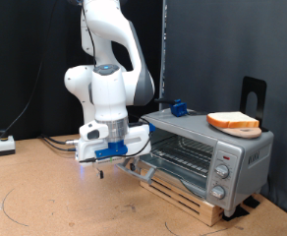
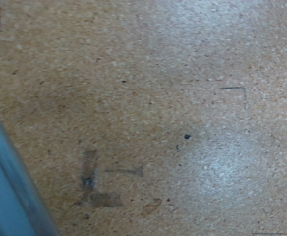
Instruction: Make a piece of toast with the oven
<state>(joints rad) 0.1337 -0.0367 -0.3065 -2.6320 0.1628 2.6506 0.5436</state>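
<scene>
We see the toast [image 1: 233,121] flat on the oven [image 1: 207,152] roof, long axis across the exterior view. Gripper [image 1: 101,170] low beside the open door; fingers fully open. No legible writing.

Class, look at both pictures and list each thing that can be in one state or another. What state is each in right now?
oven: door open, folded down at the front, wire rack bare.
piece of toast: lying flat on top of the oven, not inside.
gripper: beside the open door on the exterior view's left, low over the table, holding nothing.
blue object: resting on the oven's top, at the back.
</scene>
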